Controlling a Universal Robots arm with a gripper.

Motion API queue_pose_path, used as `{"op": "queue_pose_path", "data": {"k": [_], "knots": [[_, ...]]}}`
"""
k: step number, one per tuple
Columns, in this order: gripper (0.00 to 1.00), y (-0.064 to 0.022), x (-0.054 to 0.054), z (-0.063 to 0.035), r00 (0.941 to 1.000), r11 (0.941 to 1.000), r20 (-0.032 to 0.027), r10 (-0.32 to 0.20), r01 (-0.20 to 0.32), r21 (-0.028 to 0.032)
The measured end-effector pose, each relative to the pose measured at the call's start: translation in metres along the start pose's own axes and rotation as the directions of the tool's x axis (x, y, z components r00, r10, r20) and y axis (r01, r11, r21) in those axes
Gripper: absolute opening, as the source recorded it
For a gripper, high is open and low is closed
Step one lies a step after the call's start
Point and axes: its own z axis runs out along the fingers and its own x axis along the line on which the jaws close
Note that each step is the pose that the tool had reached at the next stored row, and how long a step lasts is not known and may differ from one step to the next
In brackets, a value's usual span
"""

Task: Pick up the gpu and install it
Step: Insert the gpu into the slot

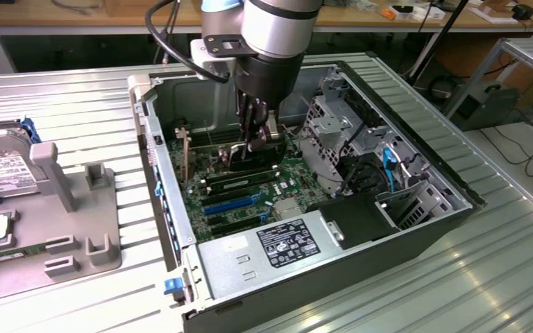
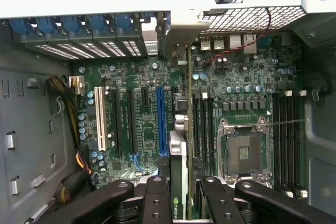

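Ribbed metal tabletop [image 1: 488, 277] carries an open computer case [image 1: 377, 257] lying on its side, with a wooden bench and cables behind it. In the exterior view, the arm reaches down into the case, and its gripper [image 1: 255, 142] sits low over the green motherboard [image 1: 290, 182], clasping the gpu [image 1: 234, 158], a dark card standing on edge above the expansion slots. A blue slot [image 1: 230, 205] lies just beside it toward the near end of the case, and the power supply [image 1: 276, 246] with its label fills the near corner. To the exterior view's left, a grey fixture tray [image 1: 72, 215] holds a silver hard drive [image 1: 3, 170] with a white label, well apart from the case. In the wrist view, the black fingers [image 2: 157, 203] are closed from both sides on the gpu [image 2: 177, 166], which runs edge-on away from the camera toward the case's rear wall, its silver bracket [image 2: 184, 38] up against the row of blue slot clips [image 2: 79, 24]. The card sits between the long blue slot [image 2: 161, 121] and the neighbouring black slots; whether its edge is seated I cannot tell. The empty processor socket [image 2: 244, 153] lies to the other side.
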Motion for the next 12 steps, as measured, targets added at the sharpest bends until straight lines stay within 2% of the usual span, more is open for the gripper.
{"op": "queue_pose_path", "data": {"k": [12], "knots": [[0.27,-0.0002,0.0000,0.0079,1.0000,1.0000,0.0002,0.000,0.000,0.0021]]}}
